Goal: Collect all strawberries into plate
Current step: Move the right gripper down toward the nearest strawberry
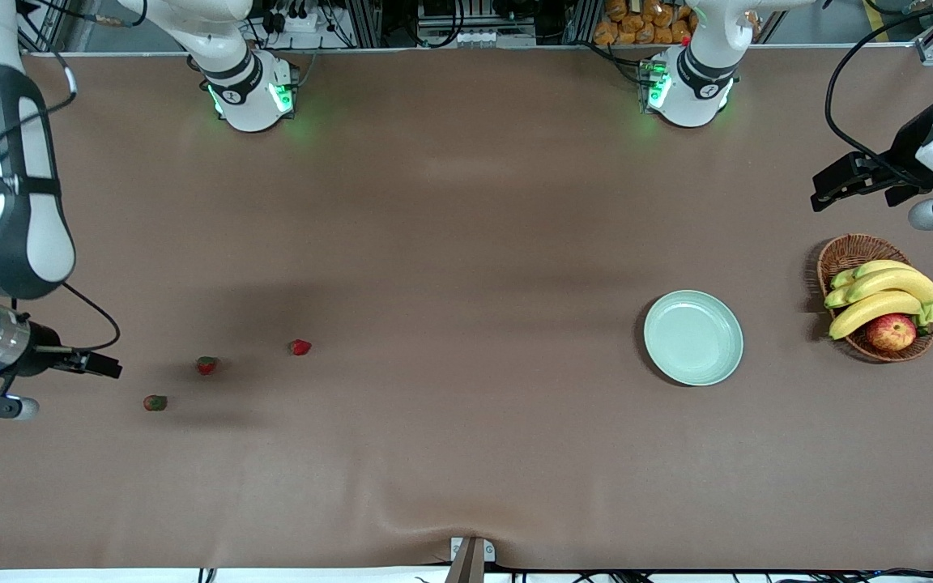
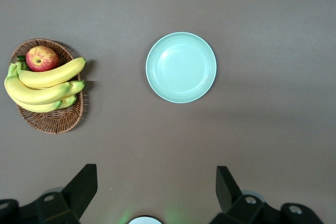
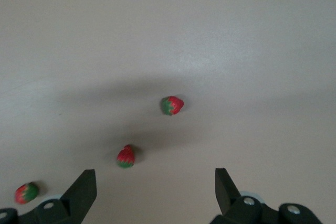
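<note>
**Nothing picked yet, plate empty**

Right gripper point(image 3: 152, 195) is hanging wide open, holding nothing, over the three strawberries point(image 1: 206, 365) just ahead of its fingers. Left gripper point(image 2: 156, 192) is waiting, jaws spread and empty, plate point(image 1: 693, 338) ahead of it. Berries look light and soft; pinch gently across the red body. They're lying sideways, caps pointing different ways.

The arms were glossy white with dark grey joint bands; green lights glowed at their bases; black cables trailed.
</note>
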### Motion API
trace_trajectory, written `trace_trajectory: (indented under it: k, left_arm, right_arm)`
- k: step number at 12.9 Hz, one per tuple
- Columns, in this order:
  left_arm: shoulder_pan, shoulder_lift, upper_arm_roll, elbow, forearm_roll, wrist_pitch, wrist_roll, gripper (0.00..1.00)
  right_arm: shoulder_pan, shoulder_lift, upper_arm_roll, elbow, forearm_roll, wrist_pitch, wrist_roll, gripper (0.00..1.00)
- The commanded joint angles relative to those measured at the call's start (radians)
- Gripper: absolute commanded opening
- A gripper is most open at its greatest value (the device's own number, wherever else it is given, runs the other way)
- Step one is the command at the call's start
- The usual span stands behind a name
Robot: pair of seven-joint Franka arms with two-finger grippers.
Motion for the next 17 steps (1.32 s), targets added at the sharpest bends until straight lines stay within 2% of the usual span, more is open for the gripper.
trace_trajectory:
  k: [1, 8, 10, 17]
  left_arm:
    - [-0.004, -0.006, 0.004, 0.000, 0.015, -0.007, -0.002, 1.00]
    - [-0.007, 0.016, 0.002, -0.006, 0.013, 0.021, -0.006, 1.00]
    - [-0.009, 0.037, 0.001, -0.004, 0.003, 0.048, -0.006, 1.00]
    - [-0.024, 0.089, -0.010, -0.004, 0.003, 0.090, -0.008, 1.00]
  right_arm:
    - [-0.021, 0.074, 0.015, 0.020, 0.000, 0.072, -0.019, 1.00]
    - [-0.024, 0.214, 0.015, 0.018, 0.000, 0.268, -0.093, 0.99]
    - [-0.024, 0.237, 0.015, 0.018, -0.002, 0.302, -0.095, 0.89]
    - [-0.039, 0.292, 0.015, 0.017, -0.002, 0.334, -0.150, 0.72]
